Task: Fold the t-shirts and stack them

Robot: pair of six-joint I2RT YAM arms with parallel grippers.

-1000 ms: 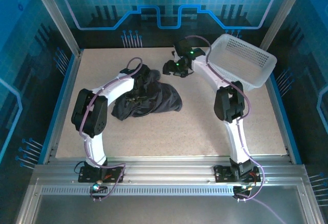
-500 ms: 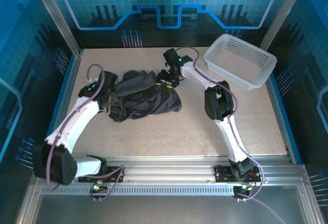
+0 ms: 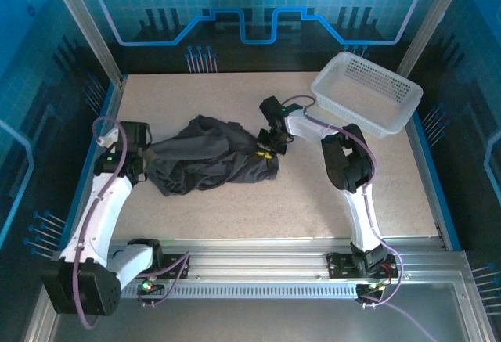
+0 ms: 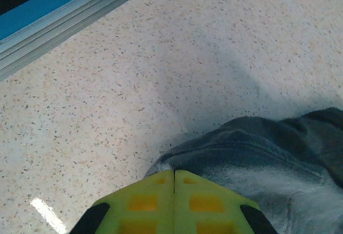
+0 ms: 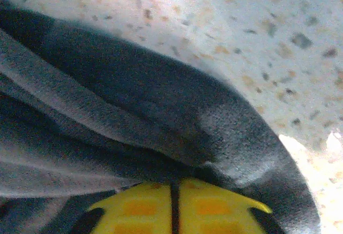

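Looking from the near edge of the table (image 3: 313,193), where both arms are bolted down, you see them reach in toward the middle from either side. The dark charcoal t-shirt (image 3: 211,162) lies there in a rumpled, elongated heap, a little left of centre, running across the table between the two grippers. At its left end, close to the left edge, the left gripper (image 3: 145,162) is clamped tight, jaws pressed together with no gap, and a hem of the cloth is pinched right at the tips; bare speckled surface lies beyond it. At the shirt's right end, about mid-table, the right gripper (image 3: 264,151) is nearly closed, a narrow gap still between its fingers, with a thick fold of the dark fabric bunched up against and caught in its tips. Farther back, in the far right corner, a white perforated basket (image 3: 381,71) sits at an angle, well apart from the shirt.
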